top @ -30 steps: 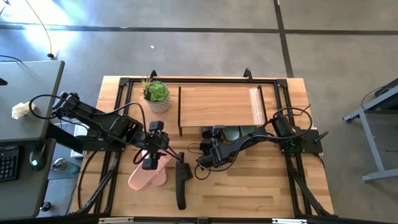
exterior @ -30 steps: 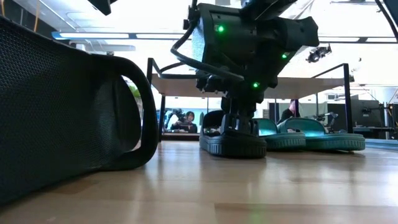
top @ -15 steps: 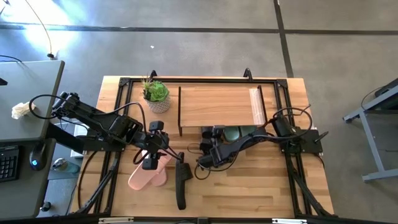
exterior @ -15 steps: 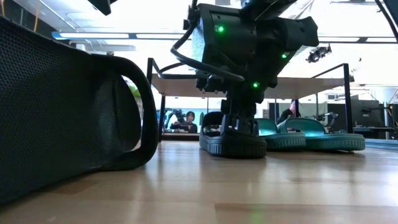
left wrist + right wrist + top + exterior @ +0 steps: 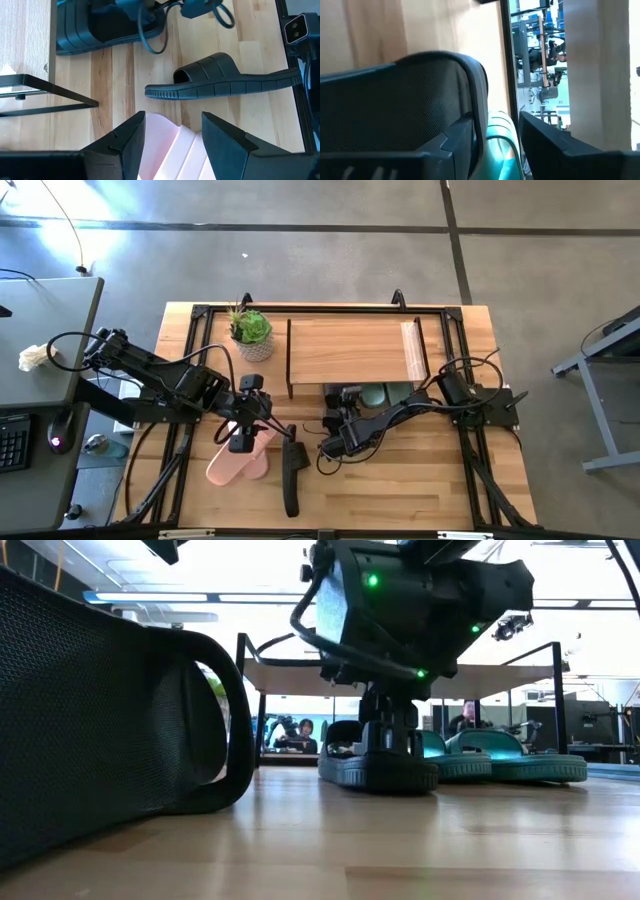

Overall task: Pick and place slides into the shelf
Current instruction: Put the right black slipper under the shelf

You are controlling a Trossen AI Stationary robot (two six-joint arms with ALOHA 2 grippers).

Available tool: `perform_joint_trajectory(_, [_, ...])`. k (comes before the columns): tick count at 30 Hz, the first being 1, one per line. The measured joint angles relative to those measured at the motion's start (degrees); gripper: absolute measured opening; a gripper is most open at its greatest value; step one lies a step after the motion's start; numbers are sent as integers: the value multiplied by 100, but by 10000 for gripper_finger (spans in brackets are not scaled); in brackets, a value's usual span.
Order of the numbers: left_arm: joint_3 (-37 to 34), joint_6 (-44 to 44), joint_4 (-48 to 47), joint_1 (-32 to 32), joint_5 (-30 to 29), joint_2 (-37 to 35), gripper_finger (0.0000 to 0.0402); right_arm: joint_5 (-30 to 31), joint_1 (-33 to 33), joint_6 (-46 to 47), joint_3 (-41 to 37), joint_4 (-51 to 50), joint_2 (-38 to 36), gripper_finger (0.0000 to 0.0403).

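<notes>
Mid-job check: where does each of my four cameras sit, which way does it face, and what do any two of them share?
High view: overhead, looking straight down on the wooden table; both dark arms show.
Low view: at tabletop height, looking level toward the low plank-topped shelf; the right arm's gripper hangs in from above.
Left wrist view: looks down past the open left gripper at pale pink rubber slides.
Right wrist view: looks under the shelf along a black rubber slide.
Shared: the left wrist and high views both show the black slide lying on its edge.
</notes>
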Motion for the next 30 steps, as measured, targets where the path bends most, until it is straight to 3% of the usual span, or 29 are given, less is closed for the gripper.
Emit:
perform_joint_trajectory(21, [0,-2,4,-2,0,0,177,-284,89,690,221,-688,-29,151])
perform_joint_trajectory(30, [0,-2,0,0,0,0,177,-663,98,969,227,-883,-474,151])
